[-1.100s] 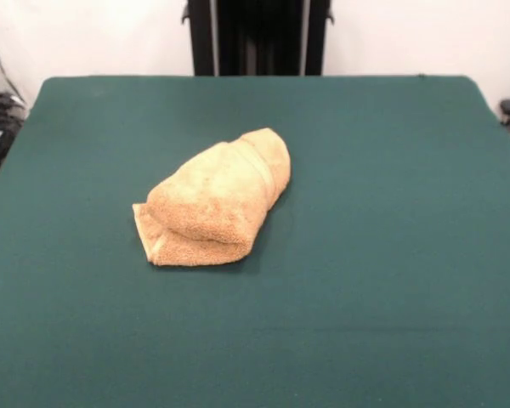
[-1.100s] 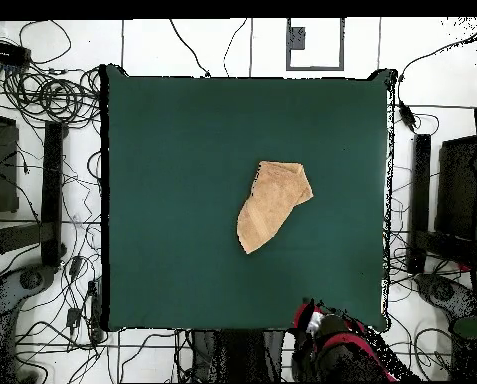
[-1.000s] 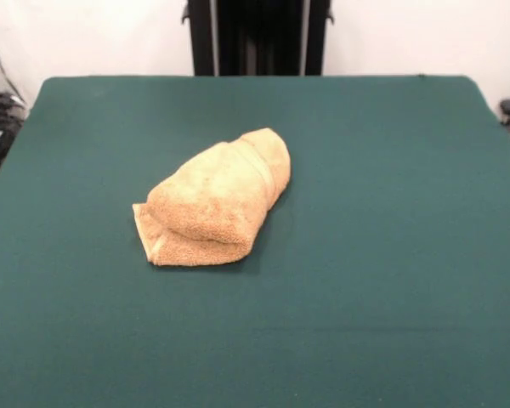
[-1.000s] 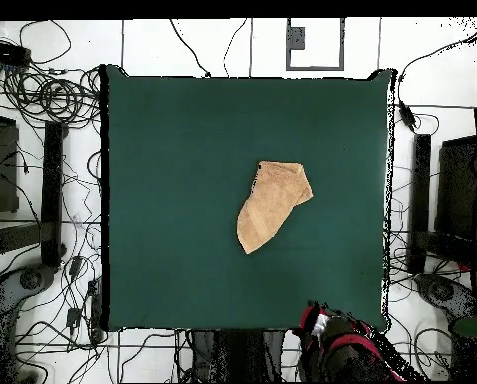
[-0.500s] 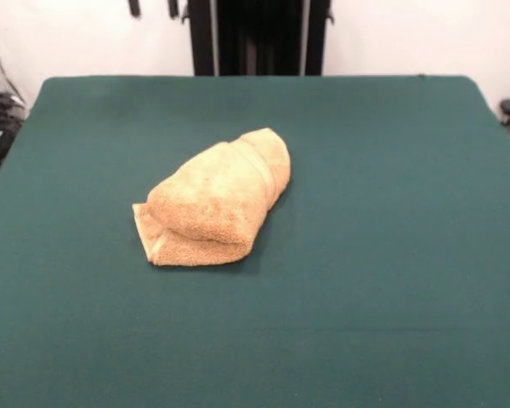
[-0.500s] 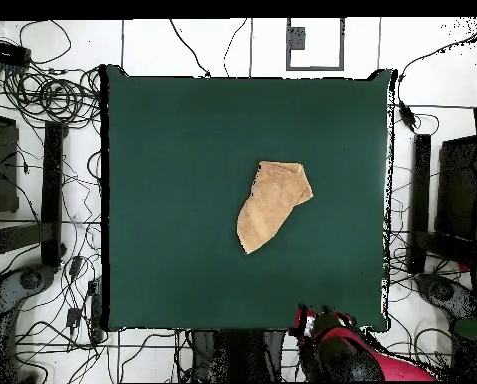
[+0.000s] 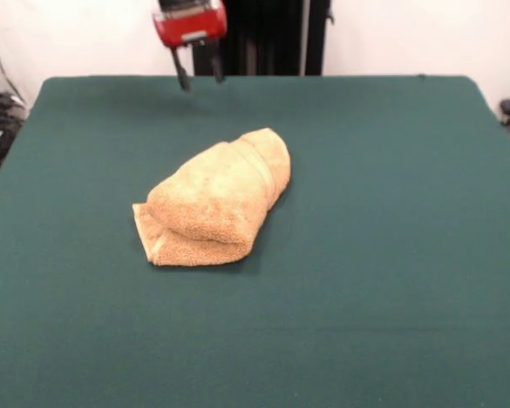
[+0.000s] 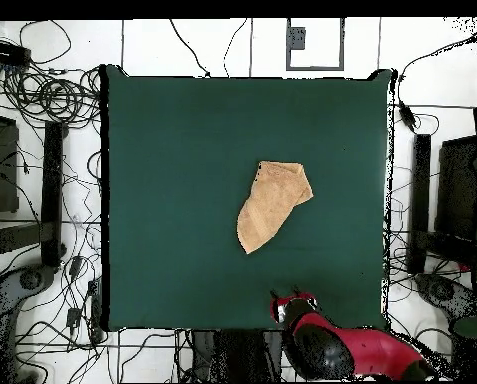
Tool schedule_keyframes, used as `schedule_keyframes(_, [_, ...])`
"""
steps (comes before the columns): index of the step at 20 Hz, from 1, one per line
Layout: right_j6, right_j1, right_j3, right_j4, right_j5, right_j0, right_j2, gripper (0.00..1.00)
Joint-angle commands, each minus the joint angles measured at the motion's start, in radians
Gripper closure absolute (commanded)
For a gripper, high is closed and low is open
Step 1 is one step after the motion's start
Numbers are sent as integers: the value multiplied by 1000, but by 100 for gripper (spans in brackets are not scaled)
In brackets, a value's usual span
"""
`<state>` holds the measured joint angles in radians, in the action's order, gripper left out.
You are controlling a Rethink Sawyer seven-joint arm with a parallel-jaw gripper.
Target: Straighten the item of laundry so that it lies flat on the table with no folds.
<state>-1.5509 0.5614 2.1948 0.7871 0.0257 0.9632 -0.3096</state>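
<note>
One folded towel [image 7: 214, 198] well apart from open gripper [image 7: 199, 72].

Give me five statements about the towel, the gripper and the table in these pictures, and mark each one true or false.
1. The towel lies spread flat with no folds. False: it is bunched and folded over on itself.
2. The gripper is clear of the towel, near the table's robot-side edge. True.
3. The gripper is shut on a corner of the towel. False: its two fingers stand apart and hold nothing.
4. The towel rests wholly on the green table, away from all its edges. True.
5. In the overhead view the towel hangs over the table's left edge. False: it lies near the middle, slightly toward the right.
</note>
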Motion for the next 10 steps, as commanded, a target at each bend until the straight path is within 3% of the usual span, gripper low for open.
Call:
schedule_keyframes(1, [-81,-202,-229,77,193,-134,-59,0])
schedule_keyframes(7, [-108,-213,-271,-17,471,-250,23,0])
schedule_keyframes(10, [-160,-143,-198,-58,487,-243,9,0])
